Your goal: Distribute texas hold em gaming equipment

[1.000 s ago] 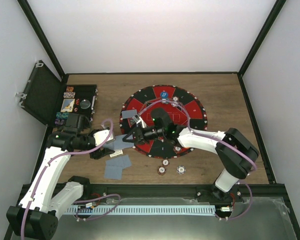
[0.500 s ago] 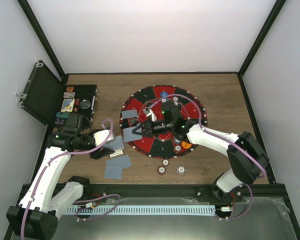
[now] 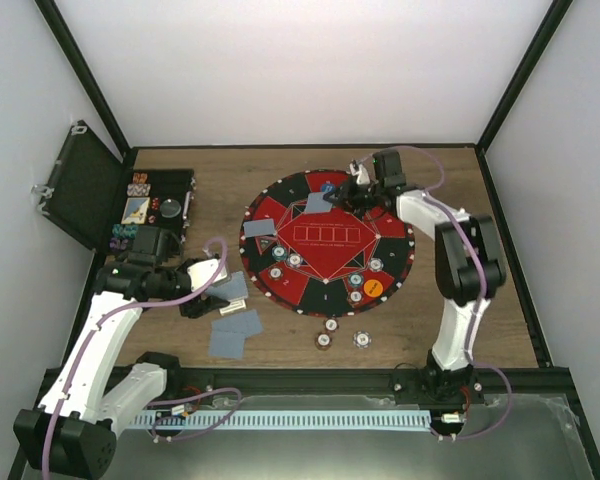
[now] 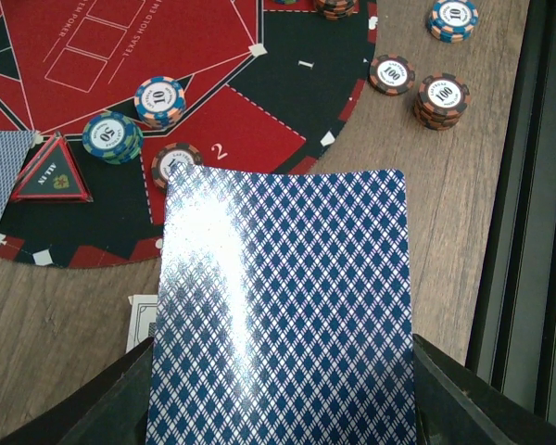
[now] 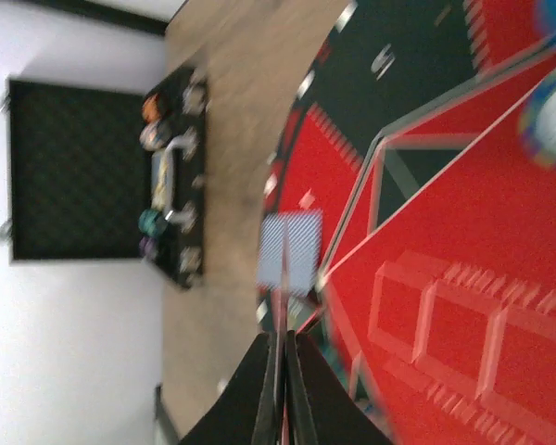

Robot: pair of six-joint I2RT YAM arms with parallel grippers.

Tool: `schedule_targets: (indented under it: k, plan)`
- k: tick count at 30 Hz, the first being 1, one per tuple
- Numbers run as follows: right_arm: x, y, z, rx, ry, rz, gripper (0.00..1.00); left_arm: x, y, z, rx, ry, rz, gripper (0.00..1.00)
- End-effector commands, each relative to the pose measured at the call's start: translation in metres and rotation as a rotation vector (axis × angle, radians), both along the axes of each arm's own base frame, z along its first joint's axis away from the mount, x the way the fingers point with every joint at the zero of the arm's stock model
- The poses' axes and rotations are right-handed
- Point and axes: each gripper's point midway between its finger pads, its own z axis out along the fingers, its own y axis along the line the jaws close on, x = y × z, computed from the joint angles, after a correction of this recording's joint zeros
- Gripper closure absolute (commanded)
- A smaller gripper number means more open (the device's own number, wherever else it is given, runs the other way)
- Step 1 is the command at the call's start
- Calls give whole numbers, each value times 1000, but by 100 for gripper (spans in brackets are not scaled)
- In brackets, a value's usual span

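Observation:
My left gripper (image 3: 223, 290) hovers over the table left of the round mat (image 3: 325, 238), holding playing cards whose blue-diamond back (image 4: 283, 306) fills the left wrist view between the jaws. My right gripper (image 3: 346, 197) is over the mat's far edge, shut on one card (image 3: 318, 203). That card shows only as a thin edge (image 5: 283, 311) in the blurred right wrist view. Another card (image 3: 258, 228) lies on the mat's left rim. Two cards (image 3: 235, 332) lie on the wood. Poker chips (image 3: 293, 261) and an orange button (image 3: 373, 287) sit on the mat.
A black hinged case (image 3: 160, 205) stands open at the far left, with chips inside and its lid (image 3: 80, 185) propped up. Several chips (image 3: 332, 324) lie on the wood in front of the mat. A triangular ALL IN marker (image 4: 51, 171) rests on the mat.
My right arm has swung from the mat's near left across to its far edge, carrying a card, and its jaws have tightened. The left arm and its cards have not moved.

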Motion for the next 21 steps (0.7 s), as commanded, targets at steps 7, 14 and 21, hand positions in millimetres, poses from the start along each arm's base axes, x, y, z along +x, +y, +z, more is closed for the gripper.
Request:
schedule_targets:
  k: [7, 14, 21]
  plan:
    - [121, -37, -63, -113, 47, -121, 96, -1, -4, 4, -25, 2, -20, 96]
    - [154, -38, -75, -158, 37, -143, 89, -2, -4, 5, -24, 7, -18, 96]
    - [156, -63, -39, -311, -53, -204, 43, -2, -5, 8, -34, 4, -21, 96]
